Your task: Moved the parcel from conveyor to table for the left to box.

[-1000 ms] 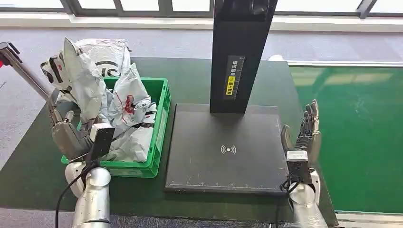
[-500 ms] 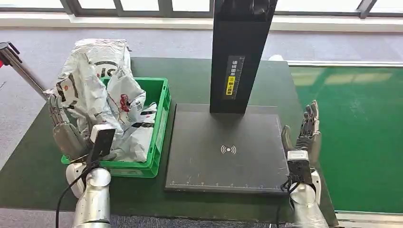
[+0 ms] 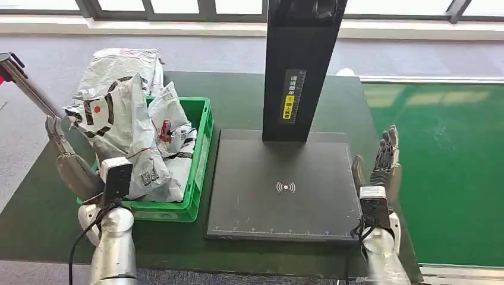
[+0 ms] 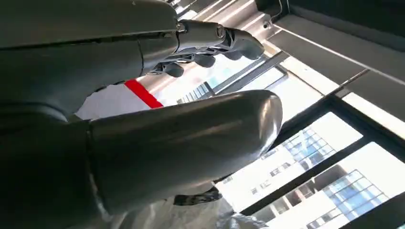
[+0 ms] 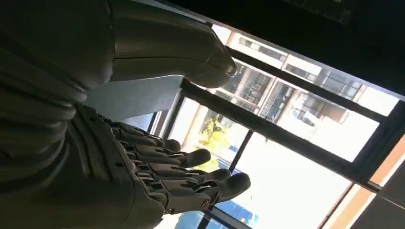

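The left hand point(image 3: 70, 161) stands at the outer side of the green box point(image 3: 199, 155), with its fingers point(image 3: 54, 129) stretched out and pointing away from the robot. It holds nothing: the fingers are apart and straight, and in the left wrist view the thick thumb point(image 4: 191, 138) and the darker fingers point(image 4: 217, 40) are spread with windows behind them. Just beside this hand, toward the middle of the table, lies the parcel point(image 3: 113, 127), a grey-white plastic mail bag with black and red print. It rests on top of other bags that fill the green box, and it hangs a little over the box wall nearest the hand. I cannot tell if the palm touches the parcel or is only very close to it. The right hand point(image 3: 383, 169) stands upright at the other side, near the edge of the dark green table point(image 3: 238, 98), with the fingers straight and close together, and nothing in it; the right wrist view shows the same, the fingers point(image 5: 191, 179) extended and the thumb point(image 5: 172, 52) apart from them. Just inward from the right hand lies the flat black scanner plate point(image 3: 285, 184) with its black column point(image 3: 300, 65). On the outer side of the right hand is the green conveyor point(image 3: 446, 172).
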You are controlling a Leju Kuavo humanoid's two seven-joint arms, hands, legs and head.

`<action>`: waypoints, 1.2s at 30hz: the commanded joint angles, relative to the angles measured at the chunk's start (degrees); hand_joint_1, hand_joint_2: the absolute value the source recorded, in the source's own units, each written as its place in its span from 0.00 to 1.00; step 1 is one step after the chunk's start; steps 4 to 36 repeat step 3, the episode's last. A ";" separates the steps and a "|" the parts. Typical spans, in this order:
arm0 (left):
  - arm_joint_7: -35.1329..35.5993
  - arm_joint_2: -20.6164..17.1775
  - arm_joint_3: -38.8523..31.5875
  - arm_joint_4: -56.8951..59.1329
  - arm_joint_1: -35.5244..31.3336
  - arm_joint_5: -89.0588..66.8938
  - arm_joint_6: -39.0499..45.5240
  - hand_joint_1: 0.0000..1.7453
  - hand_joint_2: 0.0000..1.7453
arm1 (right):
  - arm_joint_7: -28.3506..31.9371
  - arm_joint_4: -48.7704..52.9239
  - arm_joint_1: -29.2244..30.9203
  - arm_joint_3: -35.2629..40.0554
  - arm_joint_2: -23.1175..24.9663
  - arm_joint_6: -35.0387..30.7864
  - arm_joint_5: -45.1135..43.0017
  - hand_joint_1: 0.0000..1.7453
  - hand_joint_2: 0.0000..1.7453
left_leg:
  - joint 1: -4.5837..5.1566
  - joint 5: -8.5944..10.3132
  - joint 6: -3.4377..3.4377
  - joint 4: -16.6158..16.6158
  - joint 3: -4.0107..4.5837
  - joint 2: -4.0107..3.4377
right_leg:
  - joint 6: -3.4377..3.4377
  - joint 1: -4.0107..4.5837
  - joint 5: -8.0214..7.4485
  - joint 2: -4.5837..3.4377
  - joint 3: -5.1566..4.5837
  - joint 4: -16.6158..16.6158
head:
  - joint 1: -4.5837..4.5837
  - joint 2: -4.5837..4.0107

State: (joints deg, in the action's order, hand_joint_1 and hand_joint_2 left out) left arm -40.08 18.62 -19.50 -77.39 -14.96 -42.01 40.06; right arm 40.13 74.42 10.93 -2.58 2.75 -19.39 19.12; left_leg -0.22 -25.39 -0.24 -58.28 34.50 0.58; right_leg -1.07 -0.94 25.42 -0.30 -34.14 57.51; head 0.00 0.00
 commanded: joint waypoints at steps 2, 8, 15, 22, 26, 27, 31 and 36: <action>0.08 -7.10 23.22 -11.27 8.81 20.79 -1.20 0.00 0.00 | -0.13 -3.31 2.67 0.06 -0.70 0.74 -0.65 0.00 1.00 | 0.01 -0.06 0.01 0.15 -0.24 -0.17 | 0.05 0.01 0.01 -0.09 0.23 -0.18 | 0.00 0.00; 0.08 -8.63 26.34 -13.64 9.33 26.66 -4.34 0.00 1.00 | -0.13 -2.32 2.43 0.62 -0.58 1.44 -1.41 0.00 1.00 | -0.01 -0.04 0.00 0.10 -0.14 -0.12 | 0.05 0.02 0.00 -0.06 0.13 -0.12 | -0.02 0.00; 0.08 -8.63 26.34 -13.64 9.33 26.66 -4.34 0.00 1.00 | -0.13 -2.32 2.43 0.62 -0.58 1.44 -1.41 0.00 1.00 | -0.01 -0.04 0.00 0.10 -0.14 -0.12 | 0.05 0.02 0.00 -0.06 0.13 -0.12 | -0.02 0.00; 0.08 -8.63 26.34 -13.64 9.33 26.66 -4.34 0.00 1.00 | -0.13 -2.32 2.43 0.62 -0.58 1.44 -1.41 0.00 1.00 | -0.01 -0.04 0.00 0.10 -0.14 -0.12 | 0.05 0.02 0.00 -0.06 0.13 -0.12 | -0.02 0.00; 0.08 -8.63 26.34 -13.64 9.33 26.66 -4.34 0.00 1.00 | -0.13 -2.32 2.43 0.62 -0.58 1.44 -1.41 0.00 1.00 | -0.01 -0.04 0.00 0.10 -0.14 -0.12 | 0.05 0.02 0.00 -0.06 0.13 -0.12 | -0.02 0.00; 0.08 -8.63 26.34 -13.64 9.33 26.66 -4.34 0.00 1.00 | -0.13 -2.32 2.43 0.62 -0.58 1.44 -1.41 0.00 1.00 | -0.01 -0.04 0.00 0.10 -0.14 -0.12 | 0.05 0.02 0.00 -0.06 0.13 -0.12 | -0.02 0.00; 0.08 -8.63 26.34 -13.64 9.33 26.66 -4.34 0.00 1.00 | -0.13 -2.32 2.43 0.62 -0.58 1.44 -1.41 0.00 1.00 | -0.01 -0.04 0.00 0.10 -0.14 -0.12 | 0.05 0.02 0.00 -0.06 0.13 -0.12 | -0.02 0.00; 0.08 -8.63 26.34 -13.64 9.33 26.66 -4.34 0.00 1.00 | -0.13 -2.32 2.43 0.62 -0.58 1.44 -1.41 0.00 1.00 | -0.01 -0.04 0.00 0.10 -0.14 -0.12 | 0.05 0.02 0.00 -0.06 0.13 -0.12 | -0.02 0.00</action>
